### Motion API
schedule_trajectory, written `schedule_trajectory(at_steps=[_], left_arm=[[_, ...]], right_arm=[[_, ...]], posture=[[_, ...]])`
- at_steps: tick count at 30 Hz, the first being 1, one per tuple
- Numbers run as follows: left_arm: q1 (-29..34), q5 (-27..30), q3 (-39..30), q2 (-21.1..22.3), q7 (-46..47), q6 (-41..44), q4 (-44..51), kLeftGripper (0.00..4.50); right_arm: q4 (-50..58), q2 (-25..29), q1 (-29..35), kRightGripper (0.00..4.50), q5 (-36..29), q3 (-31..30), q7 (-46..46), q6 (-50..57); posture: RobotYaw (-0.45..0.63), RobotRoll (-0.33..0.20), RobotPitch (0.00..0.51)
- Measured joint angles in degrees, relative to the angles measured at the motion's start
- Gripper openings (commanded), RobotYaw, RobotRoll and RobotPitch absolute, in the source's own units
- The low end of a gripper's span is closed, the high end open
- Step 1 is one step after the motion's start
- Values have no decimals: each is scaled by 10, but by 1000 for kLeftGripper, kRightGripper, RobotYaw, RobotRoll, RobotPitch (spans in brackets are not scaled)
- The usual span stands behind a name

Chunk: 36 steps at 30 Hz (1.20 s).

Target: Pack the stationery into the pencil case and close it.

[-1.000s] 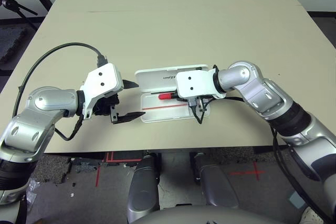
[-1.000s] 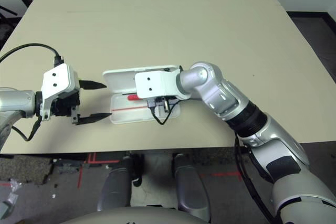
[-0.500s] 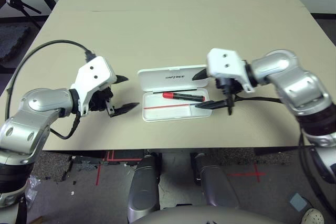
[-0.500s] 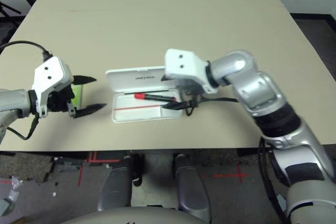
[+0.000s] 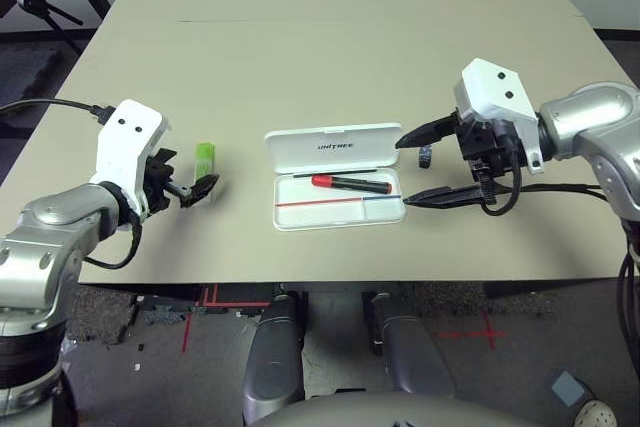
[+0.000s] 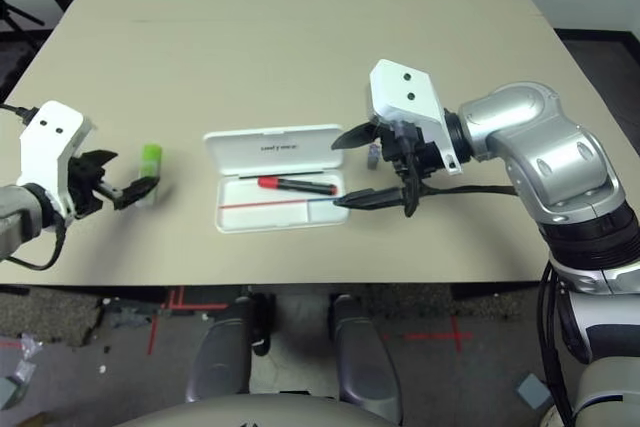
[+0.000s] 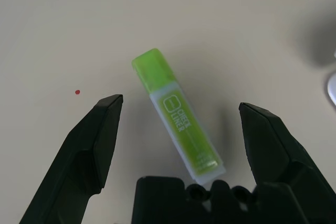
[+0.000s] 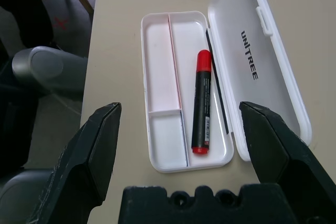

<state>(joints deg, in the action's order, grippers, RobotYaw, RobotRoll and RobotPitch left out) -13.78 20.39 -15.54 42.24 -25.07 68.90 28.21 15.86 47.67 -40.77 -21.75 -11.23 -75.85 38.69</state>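
Left wrist view — highlighter (image 7: 178, 137) lies diagonally between the wide-open, empty left gripper (image 7: 181, 111); right gripper (image 5: 418, 165) also gapes empty.

I see a white case (image 5: 335, 175) at frame centre with dark lettering and a red-and-blue stripe inside. The marker (image 5: 350, 183) in it is red and black. At left, a lime-green highlighter (image 7: 177, 115) on the beige table (image 5: 330, 47).
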Motion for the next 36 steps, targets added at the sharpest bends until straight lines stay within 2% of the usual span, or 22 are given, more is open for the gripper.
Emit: schedule_trajectory(at_steps=[6, 17, 20, 27, 28, 32, 36], left_arm=[[-59, -23, 4, -74, 85, 70, -44, 4500], [-85, -46, 25, -98, 129, 84, -108, 4500], [-88, -47, 26, -102, 130, 85, -112, 3921], [-92, -46, 35, -107, 128, 79, -118, 1220], [-92, -46, 37, -105, 126, 77, -119, 1081], [-83, -44, 39, -83, 107, 72, -118, 1083], [-30, -36, 45, -9, 45, 24, -106, 1083]], right_arm=[[1, -8, 9, 4474, 0, -16, 10, -6], [18, -2, 28, 4474, 5, -17, 20, -10], [20, -3, 30, 4500, 6, -17, 27, -10], [21, -12, 30, 4500, 11, -22, 42, -6], [21, -12, 29, 4500, 11, -23, 42, -6], [20, -15, 28, 4500, 13, -34, 43, -7], [18, -20, 23, 4500, 17, -39, 47, -8]], posture=[[52, 0, 209], [23, 0, 213], [22, 0, 215], [33, 0, 218], [36, 0, 218], [42, 0, 216], [45, 0, 215]])
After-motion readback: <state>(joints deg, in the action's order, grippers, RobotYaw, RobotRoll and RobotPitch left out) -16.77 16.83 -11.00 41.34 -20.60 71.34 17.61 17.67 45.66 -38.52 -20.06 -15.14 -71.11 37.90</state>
